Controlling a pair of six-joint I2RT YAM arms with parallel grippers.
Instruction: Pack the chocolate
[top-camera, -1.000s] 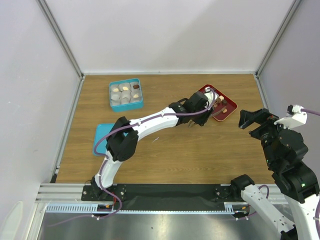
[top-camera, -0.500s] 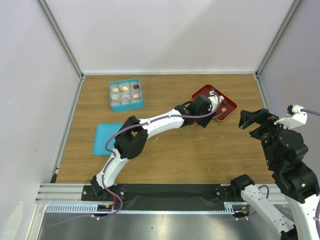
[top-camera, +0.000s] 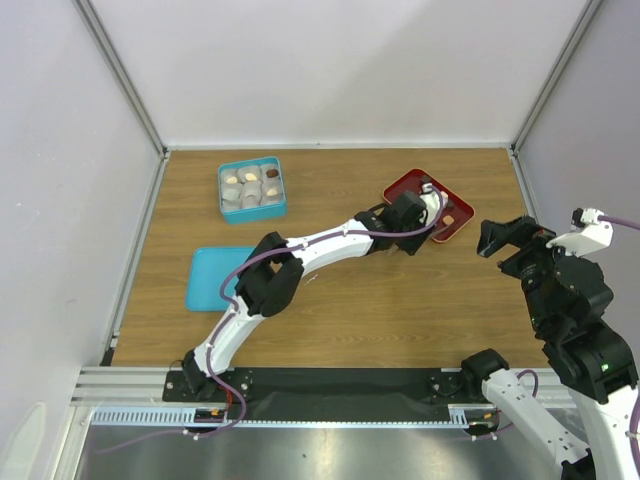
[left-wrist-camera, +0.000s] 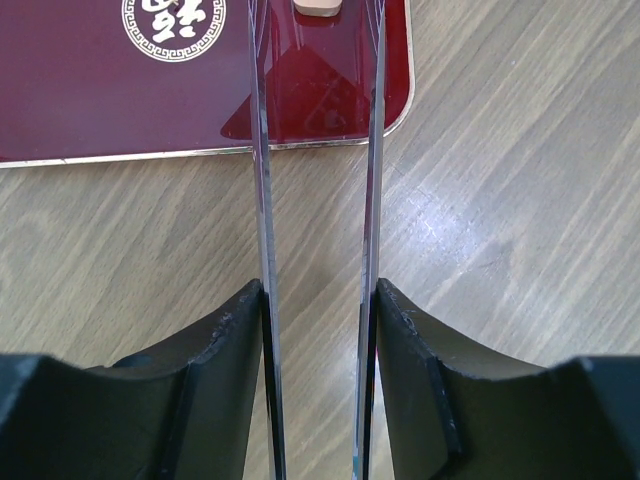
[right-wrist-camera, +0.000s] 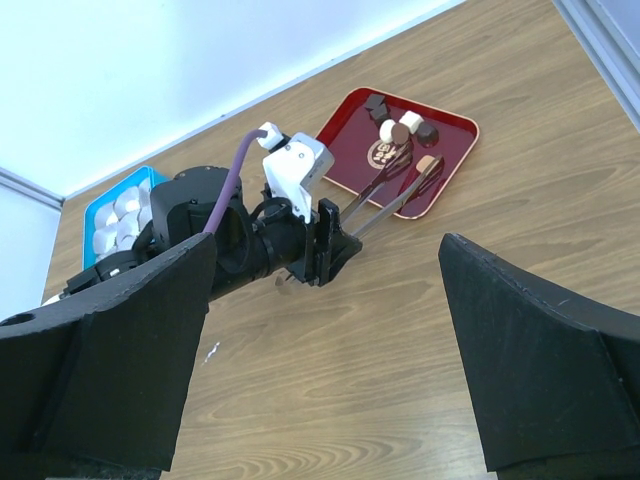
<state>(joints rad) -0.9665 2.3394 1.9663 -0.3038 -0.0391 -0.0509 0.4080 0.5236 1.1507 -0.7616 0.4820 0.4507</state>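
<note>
Several chocolate pieces lie on a red tray (top-camera: 400, 185) at the right back of the table: a tan one (top-camera: 449, 220) and a dark one (top-camera: 428, 187). My left gripper (top-camera: 407, 218) is shut on long metal tongs (left-wrist-camera: 373, 180). Their two arms reach over the tray (left-wrist-camera: 100, 100), spread apart on either side of a tan chocolate (left-wrist-camera: 318, 6). The right wrist view shows the tong tips by that tan piece (right-wrist-camera: 428, 165), with round pieces (right-wrist-camera: 402, 133) and a dark square (right-wrist-camera: 376, 103) beyond. My right gripper (top-camera: 510, 238) hangs open, raised at the right, holding nothing.
A teal box (top-camera: 252, 188) with white cups holding chocolates stands at the back left. Its flat teal lid (top-camera: 210, 277) lies on the left, partly under my left arm. Grey walls close the table on three sides.
My left arm has stretched out to the right and the tongs have slid further over the red tray. The right arm has not moved.
</note>
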